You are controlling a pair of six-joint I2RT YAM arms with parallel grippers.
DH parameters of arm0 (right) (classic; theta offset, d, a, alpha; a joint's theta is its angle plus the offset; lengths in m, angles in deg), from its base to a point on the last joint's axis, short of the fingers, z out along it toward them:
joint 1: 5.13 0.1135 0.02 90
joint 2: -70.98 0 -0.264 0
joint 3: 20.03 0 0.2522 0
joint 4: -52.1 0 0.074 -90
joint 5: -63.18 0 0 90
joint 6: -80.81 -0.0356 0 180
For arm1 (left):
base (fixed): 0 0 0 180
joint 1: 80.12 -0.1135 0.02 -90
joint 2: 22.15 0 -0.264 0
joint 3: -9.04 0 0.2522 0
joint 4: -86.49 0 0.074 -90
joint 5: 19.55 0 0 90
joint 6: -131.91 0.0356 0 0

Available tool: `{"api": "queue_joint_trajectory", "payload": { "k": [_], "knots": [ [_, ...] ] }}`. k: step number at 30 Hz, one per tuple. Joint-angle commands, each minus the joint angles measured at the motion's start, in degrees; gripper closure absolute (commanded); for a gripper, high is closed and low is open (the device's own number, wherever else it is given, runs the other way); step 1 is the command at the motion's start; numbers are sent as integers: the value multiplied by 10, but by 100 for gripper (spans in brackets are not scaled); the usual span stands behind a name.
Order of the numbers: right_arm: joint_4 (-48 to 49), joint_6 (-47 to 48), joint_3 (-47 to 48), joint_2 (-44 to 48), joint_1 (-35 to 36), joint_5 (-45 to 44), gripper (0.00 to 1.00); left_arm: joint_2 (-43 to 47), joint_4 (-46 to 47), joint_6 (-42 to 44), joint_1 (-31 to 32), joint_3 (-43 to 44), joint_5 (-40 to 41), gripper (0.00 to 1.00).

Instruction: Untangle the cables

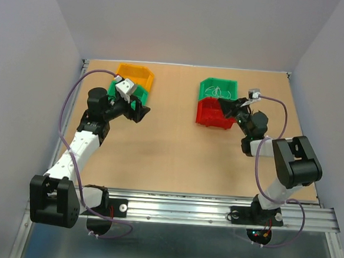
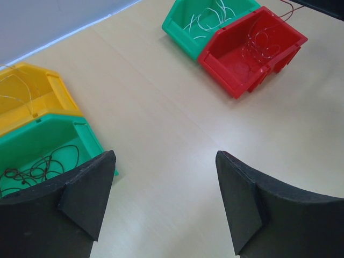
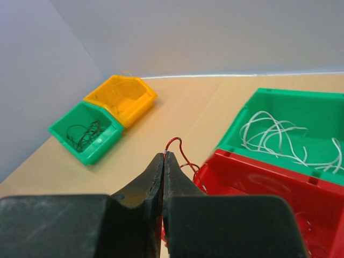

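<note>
A pale wooden surface (image 1: 170, 152) is closed in by plain grey walls (image 1: 23, 65) on the left, far and right sides, with an aluminium rail (image 1: 184, 208) along its near edge. The whole middle strip and the near half lie bare between two pairs of bins.

At the far left, a yellow plastic bin (image 1: 137, 74) sits close to the far edge. A green plastic bin (image 2: 80, 134) touches its near side. The yellow one holds a few pale hair-thin strands (image 2: 21, 97), and the green one holds a loose tangle of dark thin cable (image 2: 37, 167).

Right of centre at the far side, a second green bin (image 1: 209, 87) has a red plastic bin (image 1: 208, 115) touching its near side, and both stand well apart from the right wall. Curled white cables (image 3: 279, 137) lie in this green bin. Loops of thin reddish cable (image 2: 258, 43) lie in the red bin.

The left hand (image 2: 165, 158) hangs just right of the left green bin, above bare surface. Its fingers are spread wide and hold nothing.

The right hand (image 3: 164, 156) is over the near-left rim of the red bin with its tips pressed together. It pinches a thin red cable (image 3: 180, 148), which arches up from the tips and drops into the red bin
</note>
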Motion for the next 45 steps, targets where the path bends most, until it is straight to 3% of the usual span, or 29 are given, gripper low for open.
{"api": "queue_joint_trajectory", "payload": {
  "k": [1,10,16,24,28,34,36,40,45],
  "knots": [
    [-39,13,-7,-10,-9,-7,100,14,19,7,-4,-6,-12,14],
    [-331,66,69,-5,-8,-50,99,10,19,8,-4,-4,-12,14],
    [-459,78,145,-22,-8,-86,99,7,17,8,-4,-2,-12,14],
    [-646,107,301,-119,6,-143,98,6,16,14,-4,-2,-17,14],
    [-803,125,426,-182,32,-231,97,2,11,21,-4,0,-19,14],
    [-838,124,446,-212,48,-282,90,3,9,23,-4,1,-21,15],
    [-838,119,449,-216,48,-284,83,3,8,27,-4,2,-21,15],
    [-838,116,462,-202,49,-266,79,3,4,30,-4,3,-24,15],
    [-823,112,459,-152,60,-268,62,7,-1,36,-4,4,-23,15]
  ]
}}
